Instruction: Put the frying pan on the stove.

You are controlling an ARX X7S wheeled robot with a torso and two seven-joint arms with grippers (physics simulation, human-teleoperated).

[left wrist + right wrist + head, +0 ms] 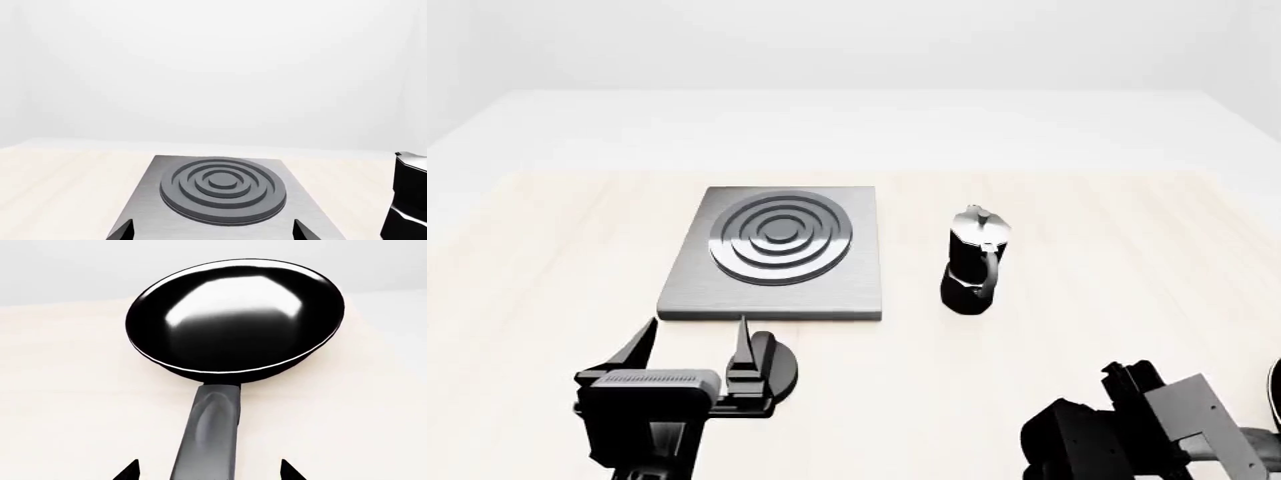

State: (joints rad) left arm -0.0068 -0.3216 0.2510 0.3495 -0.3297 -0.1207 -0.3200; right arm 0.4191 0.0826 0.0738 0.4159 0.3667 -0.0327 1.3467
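Observation:
The frying pan, round and glossy black, lies on the pale wooden table in the right wrist view. Its long handle runs back between my right gripper's fingertips. The right gripper is open, with both tips standing clear of the handle on either side. The stove, a square grey plate with dark grey burner rings, lies left of centre on the table. My left gripper is open and empty just in front of the stove's near edge; in its wrist view the left gripper has its tips spread over the plate.
A black and silver moka pot stands upright just right of the stove, also seen as the moka pot at the edge of the left wrist view. My right arm fills the lower right of the head view. The table is pale wood.

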